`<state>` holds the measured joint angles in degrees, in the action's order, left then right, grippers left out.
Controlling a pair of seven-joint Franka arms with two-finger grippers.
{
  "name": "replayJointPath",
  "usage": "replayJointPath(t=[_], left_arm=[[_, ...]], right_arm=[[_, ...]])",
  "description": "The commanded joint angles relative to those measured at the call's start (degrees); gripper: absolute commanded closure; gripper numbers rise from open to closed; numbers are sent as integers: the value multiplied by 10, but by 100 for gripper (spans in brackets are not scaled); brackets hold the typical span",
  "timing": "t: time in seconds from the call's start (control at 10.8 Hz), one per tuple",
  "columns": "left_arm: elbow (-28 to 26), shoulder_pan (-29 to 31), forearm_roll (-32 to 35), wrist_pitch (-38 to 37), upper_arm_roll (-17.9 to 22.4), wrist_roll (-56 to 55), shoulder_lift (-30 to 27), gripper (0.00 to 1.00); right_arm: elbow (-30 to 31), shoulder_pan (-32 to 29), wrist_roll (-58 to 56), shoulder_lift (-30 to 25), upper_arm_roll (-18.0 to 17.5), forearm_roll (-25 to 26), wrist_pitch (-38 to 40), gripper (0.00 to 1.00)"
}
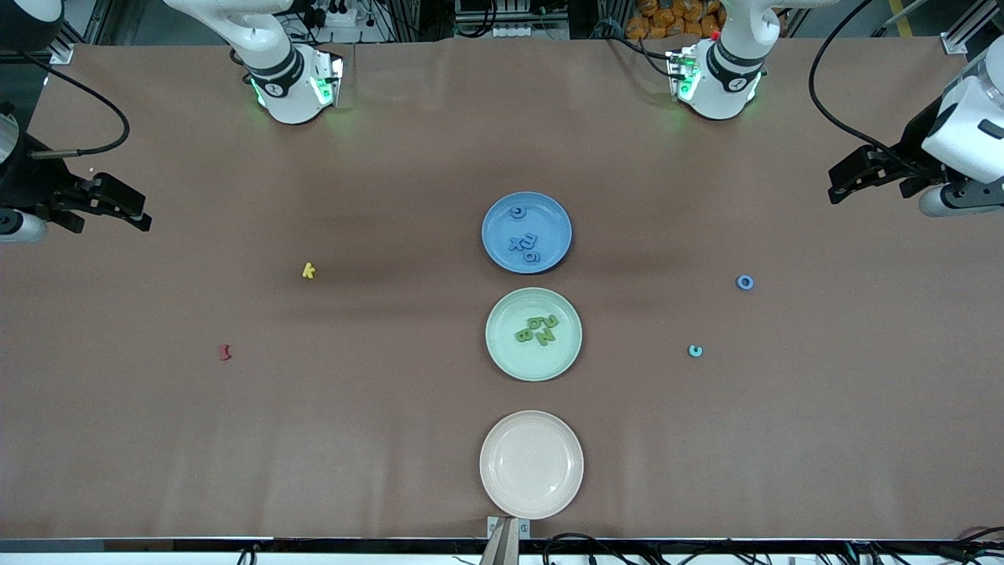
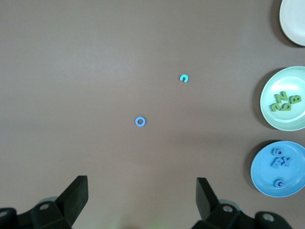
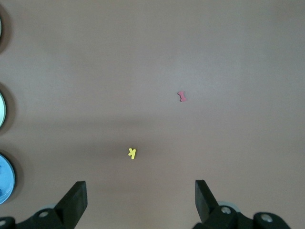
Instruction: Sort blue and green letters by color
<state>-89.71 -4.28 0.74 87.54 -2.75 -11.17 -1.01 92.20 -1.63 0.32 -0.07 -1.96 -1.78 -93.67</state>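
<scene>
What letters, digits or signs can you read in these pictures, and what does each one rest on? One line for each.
"k": yellow k, on the bare table.
"O": blue ring, on the table.
"c": teal piece, on the table.
"X", "B", "G": blue letters, in the blue plate; a fourth is unclear.
"B", "N": green letters, in the green plate; the rest are unclear.
No printed labels are readable.

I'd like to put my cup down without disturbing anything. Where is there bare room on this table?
Free: the stretch between the yellow k, the red piece and the plates; also between the plates and the blue ring and teal c. The pink plate holds nothing. Crowded: the blue plate and green plate, which hold letters.
</scene>
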Motion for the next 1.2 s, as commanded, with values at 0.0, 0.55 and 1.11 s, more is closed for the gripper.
replayJointPath(t=[0.0,0.55,1.11], left_arm=[[18,3,-8,50,-1,12,9,0],[16,3,-6,59,-2,8,14,0],[16,2,-6,60,-2,10,14,0]], right_arm=[[3,1,-1,-13,-1,-2,8,0],[-1,2,-1,-14,-5,-2,30,0],[2,2,-1,-30,-10,-3,33,0]])
